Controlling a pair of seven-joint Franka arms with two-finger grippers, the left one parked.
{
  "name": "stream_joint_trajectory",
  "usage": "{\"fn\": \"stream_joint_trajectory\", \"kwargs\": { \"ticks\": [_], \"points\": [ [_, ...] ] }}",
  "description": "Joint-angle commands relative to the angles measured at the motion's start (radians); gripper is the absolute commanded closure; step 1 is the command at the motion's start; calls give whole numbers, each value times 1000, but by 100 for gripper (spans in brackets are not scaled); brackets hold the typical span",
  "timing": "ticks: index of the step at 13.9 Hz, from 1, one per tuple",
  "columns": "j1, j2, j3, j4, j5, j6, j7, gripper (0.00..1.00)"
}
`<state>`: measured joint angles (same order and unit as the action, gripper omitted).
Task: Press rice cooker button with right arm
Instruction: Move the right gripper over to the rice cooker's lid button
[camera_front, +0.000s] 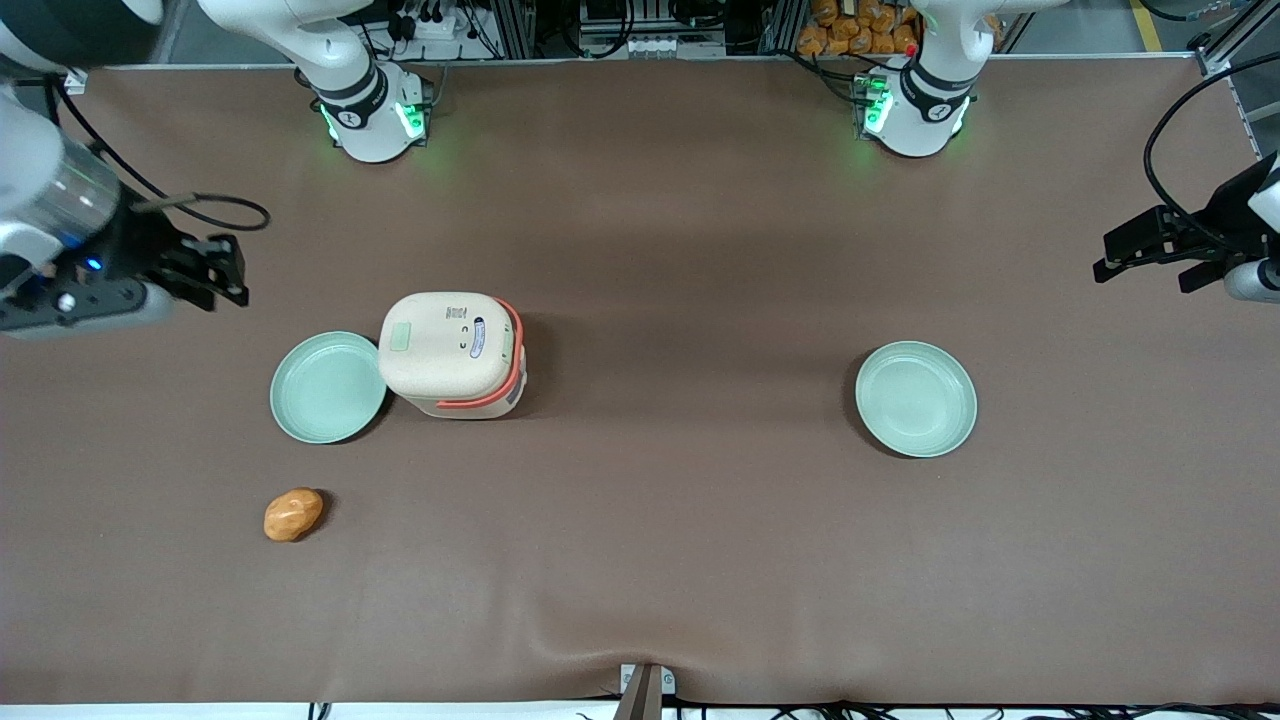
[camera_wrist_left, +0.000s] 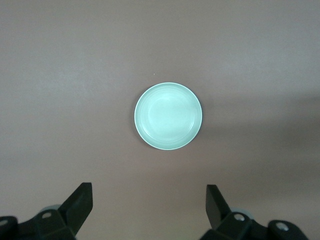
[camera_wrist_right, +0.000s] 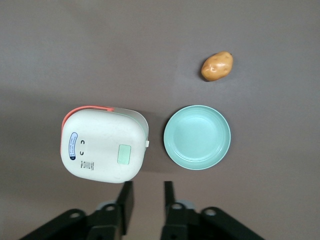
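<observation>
- While the rice cooker (camera_front: 453, 354) sits lid-closed on the counter (camera_front: 700, 540), its button (camera_wrist_right: 124, 154) looks unpressed.
- The right arm's hand (camera_wrist_right: 144, 200), fingers narrowly parted and empty, hovers well apart; approach and press remain.

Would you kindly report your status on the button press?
Pincer narrowly open, high, off the rice cooker. Lid shut, button untouched. Nothing blocking.

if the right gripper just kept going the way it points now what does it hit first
Probably bare table: the right gripper hangs above it pointing down, fingers a narrow gap apart, over the strip between the rice cooker and the plate. Depth is unclear.
</observation>
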<state>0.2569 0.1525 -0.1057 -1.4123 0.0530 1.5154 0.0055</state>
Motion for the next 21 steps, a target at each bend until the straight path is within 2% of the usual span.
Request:
{"fn": "stream_joint_trajectory", "kwargs": {
  "ticks": [1,3,6,12,21],
  "points": [
    [22,39,-3,-39,13,8,5,98],
    [31,71,0,-82,28,8,5,100],
    [30,85,0,-180,106,20,4,100],
    [36,147,1,-246,128,58,5,100],
    [65,225,1,-247,169,88,5,100]
  ]
}}
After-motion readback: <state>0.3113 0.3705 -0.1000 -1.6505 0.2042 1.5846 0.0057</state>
